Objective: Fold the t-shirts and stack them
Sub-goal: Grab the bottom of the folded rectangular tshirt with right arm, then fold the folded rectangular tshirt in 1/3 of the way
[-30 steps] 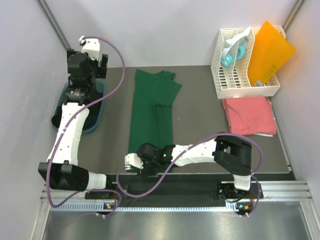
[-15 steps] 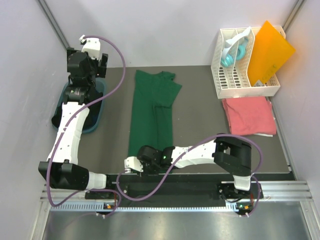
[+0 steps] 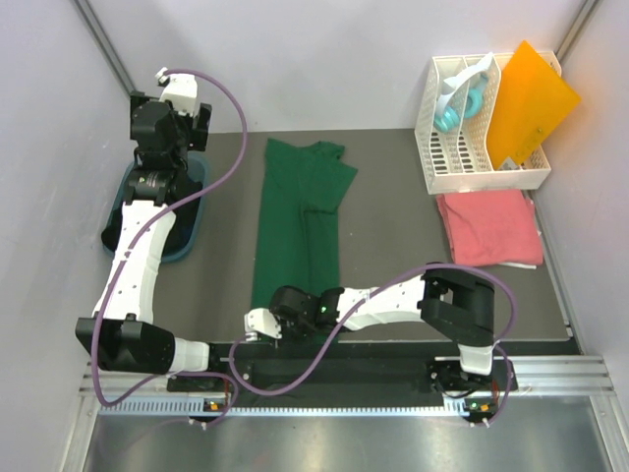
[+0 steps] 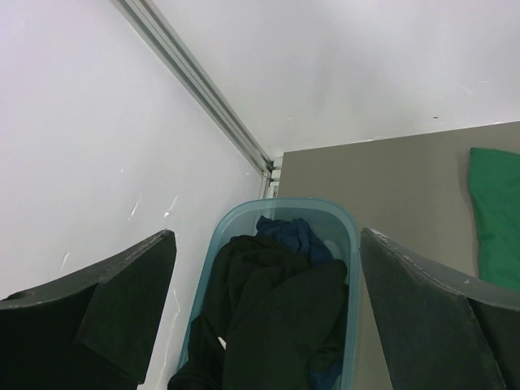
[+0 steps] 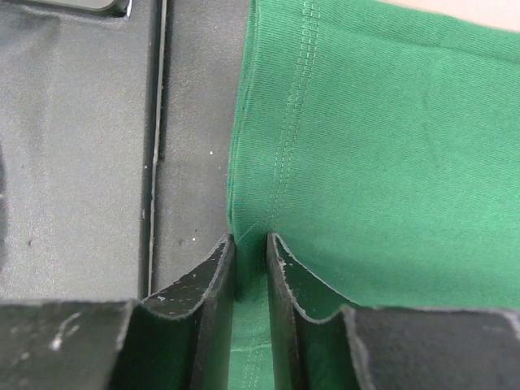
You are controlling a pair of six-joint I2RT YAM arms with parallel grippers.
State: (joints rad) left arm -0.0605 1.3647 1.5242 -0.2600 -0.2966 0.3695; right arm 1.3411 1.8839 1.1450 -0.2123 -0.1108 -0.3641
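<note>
Grip: we see the right gripper (image 5: 250,244) pinching the dark green t-shirt (image 5: 366,146) near the middle of its near hem.
Long axis: stretches straight away from that pinch.

This is a robotics lab cell, not a home or a shop. Plain white walls (image 3: 324,59) box in a grey tabletop (image 3: 393,226) on three sides, with bare metal strips (image 3: 103,44) running up the corners. Two white-and-black robot arms, the left arm (image 3: 138,265) and the right arm (image 3: 393,300), are bolted to a ribbed aluminium rail (image 3: 550,379) at the near edge, and purple cables (image 3: 240,138) loop from them. On the tabletop sit a few props: a green t-shirt (image 3: 300,226), a white slotted rack (image 3: 462,157) and a blue tub (image 4: 280,203).
</note>
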